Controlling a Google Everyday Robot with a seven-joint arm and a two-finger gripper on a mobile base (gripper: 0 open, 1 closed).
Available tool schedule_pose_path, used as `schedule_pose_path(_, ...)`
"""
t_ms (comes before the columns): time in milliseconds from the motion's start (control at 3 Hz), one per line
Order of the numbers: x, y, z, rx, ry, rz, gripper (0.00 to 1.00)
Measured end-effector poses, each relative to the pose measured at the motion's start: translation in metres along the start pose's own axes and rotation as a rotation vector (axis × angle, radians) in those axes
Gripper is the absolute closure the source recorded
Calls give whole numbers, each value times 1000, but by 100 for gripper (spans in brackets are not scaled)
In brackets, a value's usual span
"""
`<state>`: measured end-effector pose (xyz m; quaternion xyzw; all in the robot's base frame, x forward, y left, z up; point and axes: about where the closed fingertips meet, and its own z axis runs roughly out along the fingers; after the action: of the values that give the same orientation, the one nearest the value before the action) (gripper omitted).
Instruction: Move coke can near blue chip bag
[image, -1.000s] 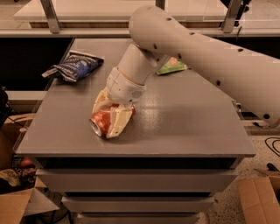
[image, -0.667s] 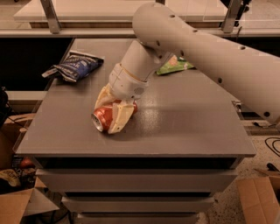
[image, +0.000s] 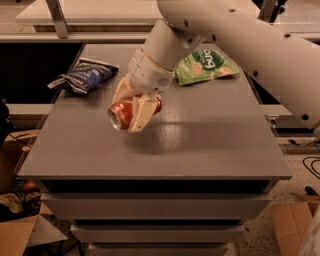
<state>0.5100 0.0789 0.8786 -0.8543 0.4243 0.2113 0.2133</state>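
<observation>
**Carry phase, coke can in the grasp.** The cream-coloured gripper (image: 131, 113), at the end of the white arm (image: 240, 35), sits over the left-centre of the flat grey table (image: 210, 145). Its jaws are clenched on the coke can (image: 121, 112), a small red aluminium cylinder with a silver top. The coke can lies on its side in the grasp, with the silver top facing the table's front-left.

A soft shadow falls on the table just below and to the right. From this the coke can appears to hang clear of the surface, though the gap itself cannot be made out with certainty.

The blue chip bag (image: 85, 76), a wrinkled dark navy foil packet with pale markings, lies at the table's rear-left corner, near the gripper but apart from it. A bright green foil snack bag (image: 205, 65) lies at the rear, on the far side of the arm and well apart from the goal.

What likely remains for you is a short travel toward the rear-left and a set-down beside the blue chip bag.

**Hazards to watch.**
- **Rolling:** released on its side, the round coke can may roll on the flat table, and the left edge is close.
- **Pushing the bag:** if you approach too low, the jaws or the coke can may push the light blue chip bag, which lies by the corner, over the edge.
- **Slipping:** the smooth curved wall may slip or turn in the jaws if you swing fast.
- **Dropping:** let go from a height, the coke can may bounce away from the goal.
</observation>
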Motion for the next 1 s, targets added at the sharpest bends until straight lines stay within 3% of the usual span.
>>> schedule_pose_path(333, 3, -24, -15, 51, 47, 87, 100)
schedule_pose_path(667, 3, -25, -15, 52, 48, 87, 100)
schedule_pose_path(1000, 11, -42, -20, 62, 69, 126, 100)
